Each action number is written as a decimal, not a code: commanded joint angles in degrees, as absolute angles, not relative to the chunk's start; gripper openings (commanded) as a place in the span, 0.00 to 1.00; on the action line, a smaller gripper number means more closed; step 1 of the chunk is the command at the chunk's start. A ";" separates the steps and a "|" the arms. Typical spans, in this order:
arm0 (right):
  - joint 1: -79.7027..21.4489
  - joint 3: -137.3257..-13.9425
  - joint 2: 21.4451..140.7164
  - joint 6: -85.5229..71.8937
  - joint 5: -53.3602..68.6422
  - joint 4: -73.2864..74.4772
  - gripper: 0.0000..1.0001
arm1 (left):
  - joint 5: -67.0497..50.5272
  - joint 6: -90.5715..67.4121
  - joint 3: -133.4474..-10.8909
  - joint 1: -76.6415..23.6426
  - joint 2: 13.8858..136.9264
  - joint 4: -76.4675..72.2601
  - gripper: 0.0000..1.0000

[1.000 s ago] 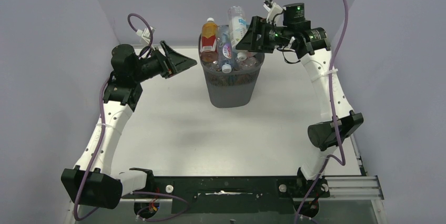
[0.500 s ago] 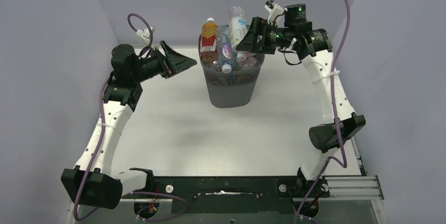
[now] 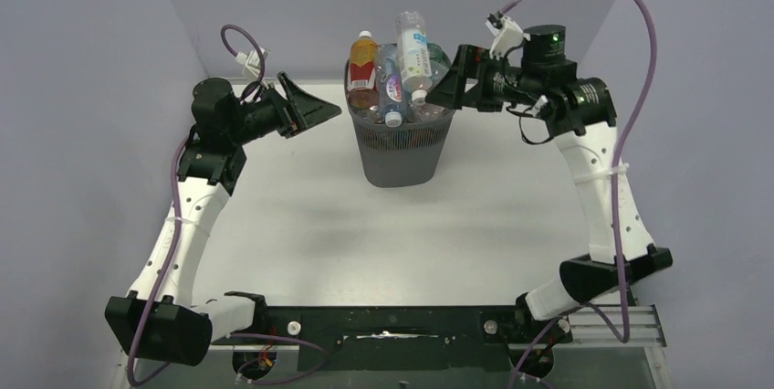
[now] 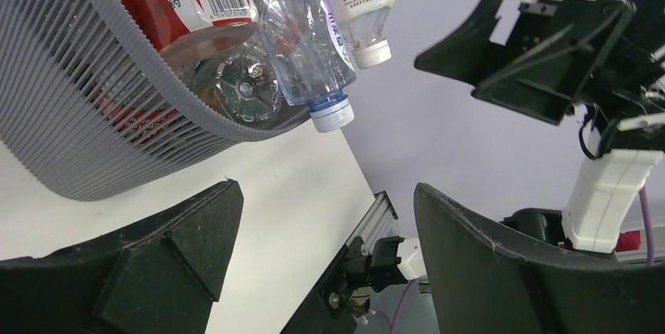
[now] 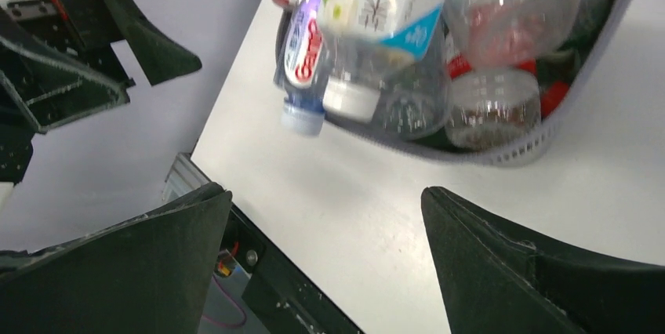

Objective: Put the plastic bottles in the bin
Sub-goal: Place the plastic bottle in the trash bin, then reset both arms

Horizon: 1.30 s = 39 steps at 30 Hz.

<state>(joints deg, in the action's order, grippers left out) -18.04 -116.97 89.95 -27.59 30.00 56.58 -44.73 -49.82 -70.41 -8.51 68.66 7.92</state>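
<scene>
The dark grey mesh wastebasket bin [image 3: 399, 147] stands near the far edge of the white table [image 3: 365, 234], midway along it. Small plastic bottles [image 3: 413, 42], clear, amber and red-labelled, are heaped above its rim. I see no bottle left outside it. The left gripper [image 3: 315, 101] and right gripper [image 3: 447, 78] flank the bin, jaws apart and empty. The task looks finished.

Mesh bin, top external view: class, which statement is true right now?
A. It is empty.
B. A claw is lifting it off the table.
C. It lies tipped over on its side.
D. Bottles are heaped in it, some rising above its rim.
D: the plastic bottles are piled past the rim of the mesh bin, which stands upright on the table.
</scene>
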 commanded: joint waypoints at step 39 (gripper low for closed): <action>-17.32 -27.60 40.77 -20.51 -30.24 5.78 0.98 | -13.01 -27.31 -46.64 -7.83 65.33 3.37 0.81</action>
